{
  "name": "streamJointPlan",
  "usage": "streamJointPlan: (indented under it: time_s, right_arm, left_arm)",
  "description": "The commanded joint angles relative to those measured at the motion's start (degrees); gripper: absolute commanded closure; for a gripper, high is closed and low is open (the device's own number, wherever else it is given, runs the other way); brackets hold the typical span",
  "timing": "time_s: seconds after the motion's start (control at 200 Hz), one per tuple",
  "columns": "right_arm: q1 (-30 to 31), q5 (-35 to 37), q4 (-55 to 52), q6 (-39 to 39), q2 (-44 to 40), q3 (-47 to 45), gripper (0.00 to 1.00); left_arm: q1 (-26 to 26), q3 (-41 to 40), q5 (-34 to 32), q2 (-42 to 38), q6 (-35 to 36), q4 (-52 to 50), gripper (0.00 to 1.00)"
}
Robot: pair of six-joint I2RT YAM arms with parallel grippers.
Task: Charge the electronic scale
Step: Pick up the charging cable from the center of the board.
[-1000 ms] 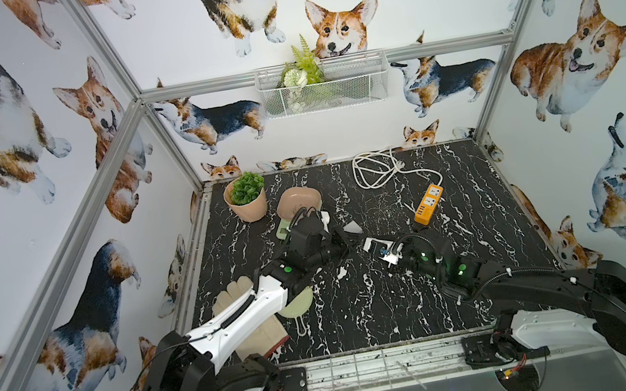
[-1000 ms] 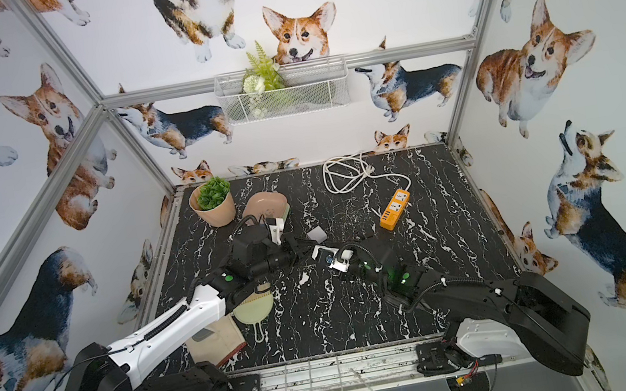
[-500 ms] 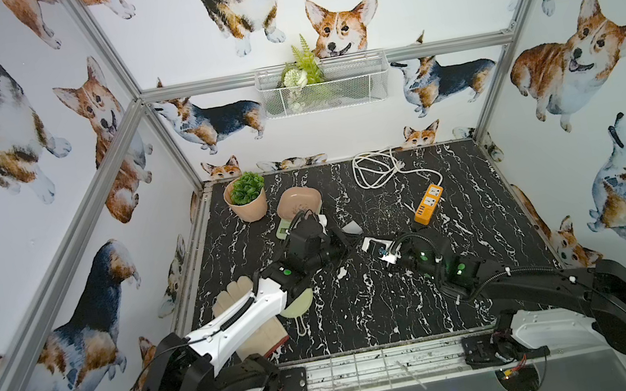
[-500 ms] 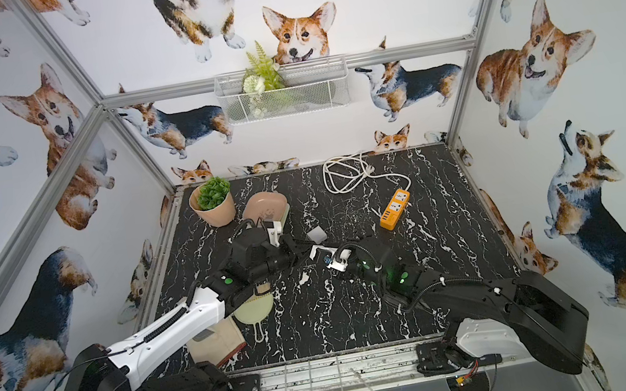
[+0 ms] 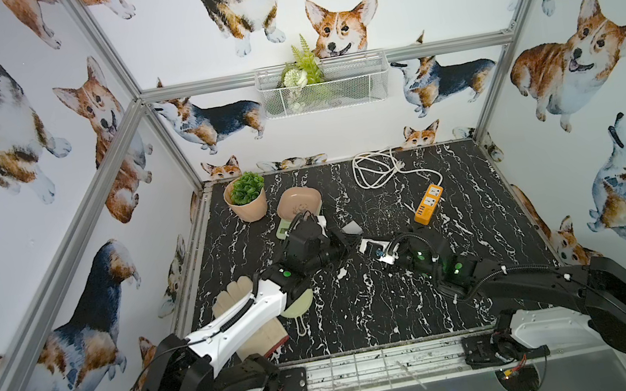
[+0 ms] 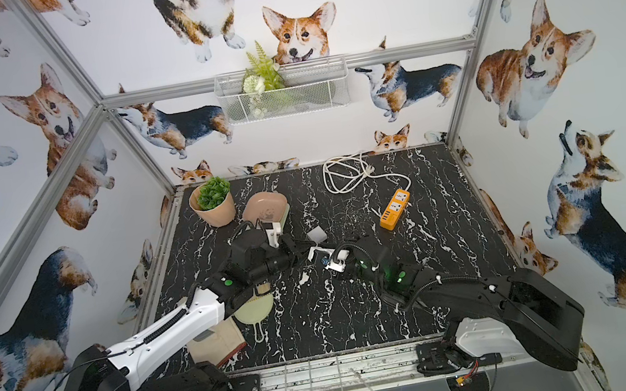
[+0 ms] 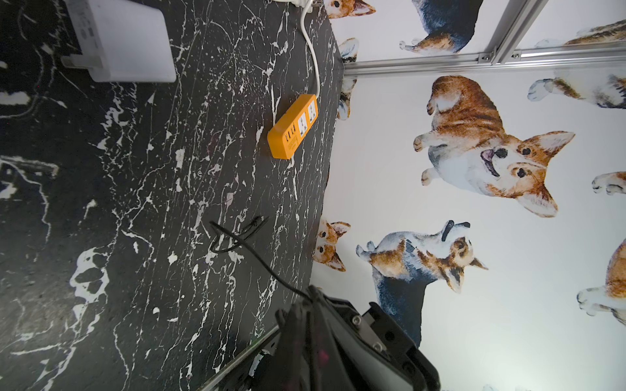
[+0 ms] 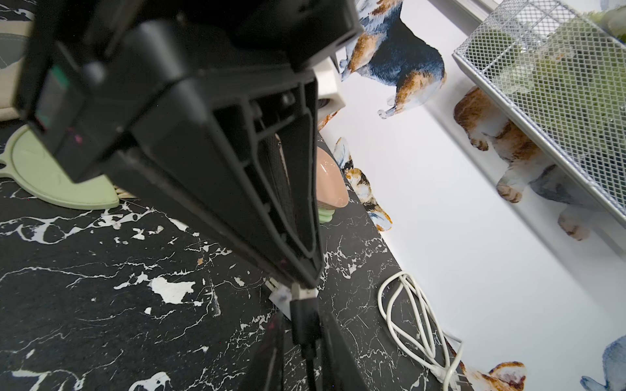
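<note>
The electronic scale [image 5: 285, 231] stands at the back left, pale green, with its pink panda tray [image 5: 299, 206] on top. Just in front of it my left gripper [image 5: 341, 242] is shut, and in the left wrist view a thin black cable [image 7: 244, 247] runs out from its fingertips [image 7: 306, 301]. My right gripper [image 5: 365, 248] faces it tip to tip. In the right wrist view that gripper [image 8: 302, 309] is shut on the cable's black USB plug [image 8: 303, 325], whose metal end touches the left fingertips. The white cube charger [image 5: 351, 228] lies beside them.
An orange power strip [image 5: 428, 204] with a coiled white cord [image 5: 375, 172] lies at the back right. A potted plant [image 5: 246, 198] stands left of the scale. A glove [image 5: 247, 328] and a pale-green round mat [image 5: 298, 310] lie under the left arm. A wire basket [image 5: 322, 86] hangs on the back wall.
The right gripper has crept slightly left toward the left gripper. The left arm has barely shifted.
</note>
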Motion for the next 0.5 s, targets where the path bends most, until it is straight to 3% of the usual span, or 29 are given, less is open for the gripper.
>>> streamJointPlan:
  time_s: [0.0,0.495]
  right_arm:
    - [0.1,-0.3,2.0,-1.6,-0.2,0.3,0.77]
    - [0.3,2.7,3.3,-3.4,0.8,1.1,0.83]
  left_arm:
    - [-0.1,-0.2,-0.6,-0.6,-1.5,1.9,0.92]
    - [-0.2,-0.2,-0.2,-1.3,-2.2,1.7,0.93]
